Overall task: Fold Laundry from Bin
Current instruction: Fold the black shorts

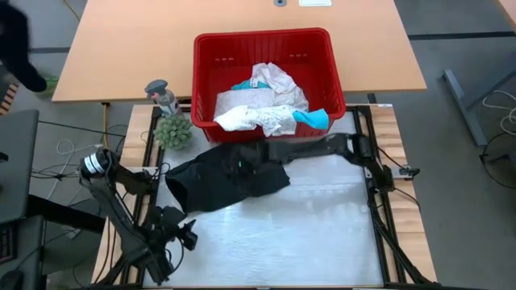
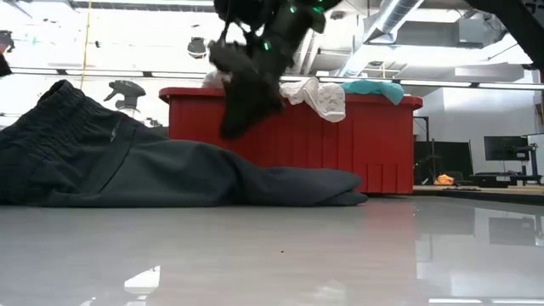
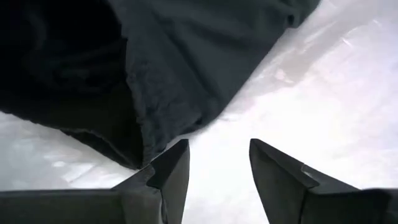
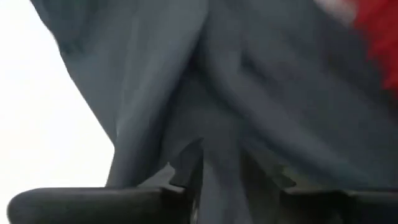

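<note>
Black garment (image 2: pixel 144 170) lies crumpled across the table (image 1: pixel 322 234), toward its left and back, just in front of the bin (image 1: pixel 339 76); none of it hangs from the right gripper (image 4: pixel 221 168). Right gripper, reaching over the middle of the table in front of the bin, has its fingers partly open and empty above the cloth. Left gripper (image 3: pixel 217 168) hovers near the table's front-left corner, fingers partly open and empty, the garment's edge just beside one fingertip (image 3: pixel 177 158).

Step in hand, as judged: spreading the garment flat before folding. To do it well, the left gripper should take the near edge at a corner, not a mid-fold, and the two arms should draw apart until the cloth lies smooth.

White laundry (image 1: pixel 258 109) and a teal piece (image 1: pixel 314 118) rest in the bin, partly draped over its front rim, near the cloth on the table; a snag there is possible. A small plant (image 1: pixel 172 130) and a spray bottle (image 1: pixel 161 95) stand off the table's back-left corner, apart from the garment.
</note>
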